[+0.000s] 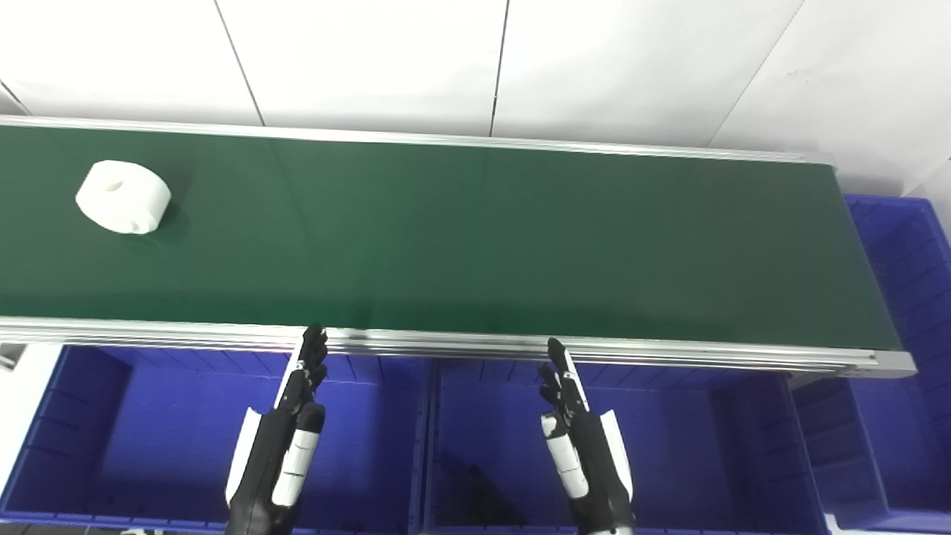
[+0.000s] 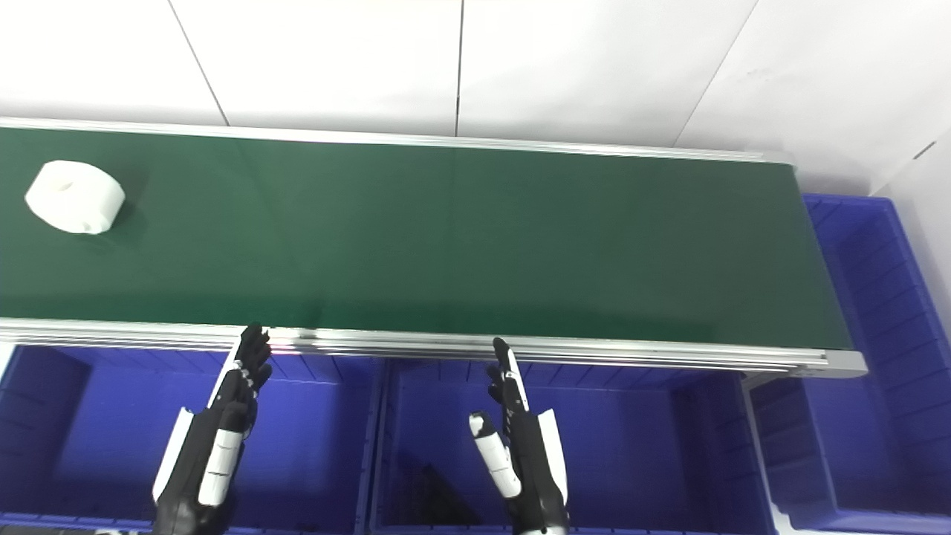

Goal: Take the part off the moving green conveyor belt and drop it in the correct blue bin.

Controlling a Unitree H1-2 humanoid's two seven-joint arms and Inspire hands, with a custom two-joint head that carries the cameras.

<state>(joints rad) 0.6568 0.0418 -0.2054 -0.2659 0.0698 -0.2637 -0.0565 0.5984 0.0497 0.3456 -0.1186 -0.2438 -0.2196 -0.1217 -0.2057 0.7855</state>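
White part point(image 1: 122, 197), a short squat cylinder w/ a shallow dimple on top, matte like plastic, sits on the green belt point(image 1: 475, 245) at its far left, toward the far edge. No long axis to speak of; round, lying flat. Left hand point(image 1: 286, 438) is the nearer one, but part is still well apart, up and to the left of its fingers point(image 1: 313, 349). Both hands hover over the blue bins point(image 1: 171, 438) just short of the belt's metal rail, holding nothing, fingers straight & close together, thumbs out. Right hand point(image 1: 583, 446) is farther off. Belt smooth, slightly glossy; bins ribbed plastic.
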